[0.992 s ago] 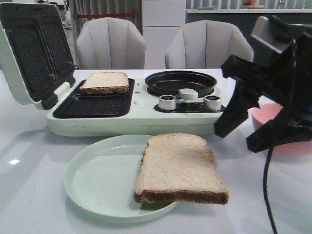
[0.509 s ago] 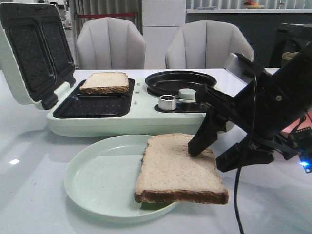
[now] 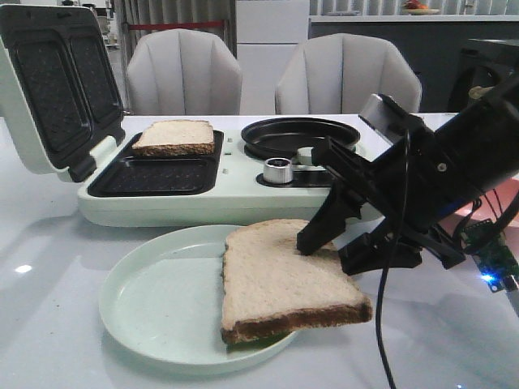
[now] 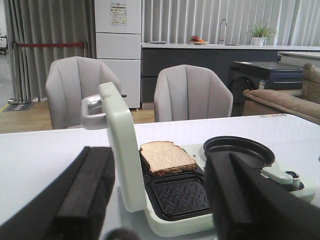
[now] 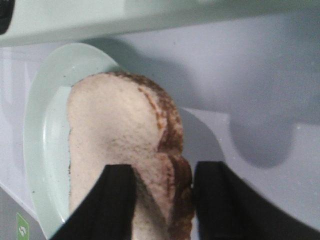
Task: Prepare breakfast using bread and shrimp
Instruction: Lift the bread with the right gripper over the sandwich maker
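Note:
One slice of bread (image 3: 280, 279) lies half on the pale green plate (image 3: 154, 300), its right side hanging over the rim. My right gripper (image 3: 328, 253) is open and straddles the slice's right edge: one finger rests on top, the other is beside the crust. The right wrist view shows the bread (image 5: 115, 130) bulging between the fingers of the gripper (image 5: 162, 200). The second slice (image 3: 174, 136) lies in the far slot of the sandwich maker (image 3: 227, 203) and also shows in the left wrist view (image 4: 167, 156). My left gripper (image 4: 160, 200) is open and empty. No shrimp is in view.
The maker's lid (image 3: 49, 89) stands open at the left. Its near slot (image 3: 154, 174) holds nothing. A round black pan (image 3: 300, 136) and a knob (image 3: 278, 170) sit on its right half. Something pink (image 3: 504, 194) shows behind the right arm. Two chairs stand behind the table.
My right gripper has come down from the right onto the bread's right edge. The slice has turned and slid a little to the left, and the plate has shifted left with it.

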